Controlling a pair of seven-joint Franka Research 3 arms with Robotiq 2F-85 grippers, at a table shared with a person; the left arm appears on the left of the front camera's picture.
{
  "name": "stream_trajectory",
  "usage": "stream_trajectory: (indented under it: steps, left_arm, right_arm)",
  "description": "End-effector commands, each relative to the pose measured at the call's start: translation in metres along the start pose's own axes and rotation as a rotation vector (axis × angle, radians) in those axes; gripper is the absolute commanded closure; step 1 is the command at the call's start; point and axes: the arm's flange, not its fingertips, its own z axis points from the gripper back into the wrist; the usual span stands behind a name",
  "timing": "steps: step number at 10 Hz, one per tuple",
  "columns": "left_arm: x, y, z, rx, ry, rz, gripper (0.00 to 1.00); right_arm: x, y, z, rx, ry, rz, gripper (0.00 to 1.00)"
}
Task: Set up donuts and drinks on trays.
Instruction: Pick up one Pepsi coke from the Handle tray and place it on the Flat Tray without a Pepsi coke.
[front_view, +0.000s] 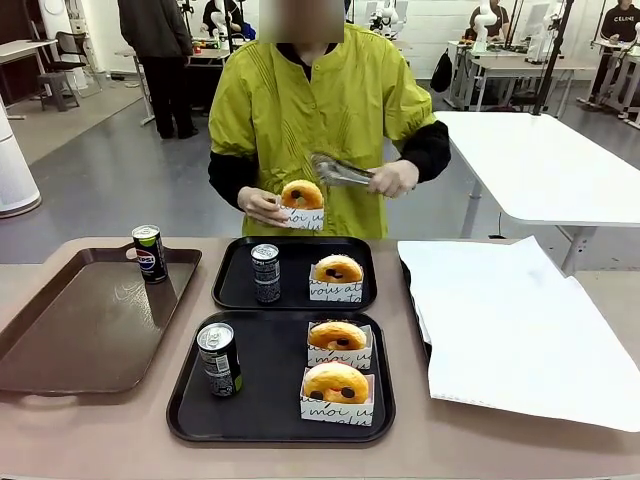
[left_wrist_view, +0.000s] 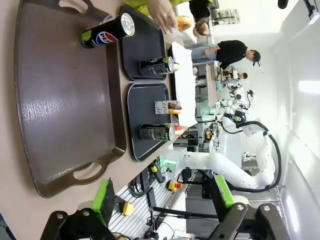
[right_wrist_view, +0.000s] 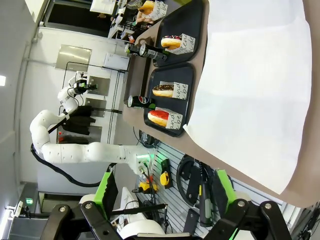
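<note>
Donuts (front_view: 337, 381) upright in sleeves, cans (front_view: 218, 359) standing, on two black trays (front_view: 190, 405); both arms' jaws spread, empty.

The person (front_view: 320, 130) wears a yellow-green pleated smock with wide short sleeves over black long sleeves. The left hand (left_wrist_view: 165, 210) has black angular fingers with bright green pads (left_wrist_view: 104, 200) and round screw heads; the right hand (right_wrist_view: 167, 210) matches. Both arms are glossy white, jointed tubes.
</note>
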Motion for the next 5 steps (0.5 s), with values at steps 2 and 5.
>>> stream_trajectory:
  steps: [2,5]
  left_arm:
    - [0.0016,0.0001,0.0024,0.002,-0.006,0.001,0.00]
    - [0.0016,0.0001,0.0024,0.002,-0.006,0.001,0.00]
  right_arm:
    - [0.0001,0.0011,-0.0011,0.011,-0.006,0.008,0.00]
    - [0.0001,0.0011,-0.0011,0.011,-0.006,0.008,0.00]
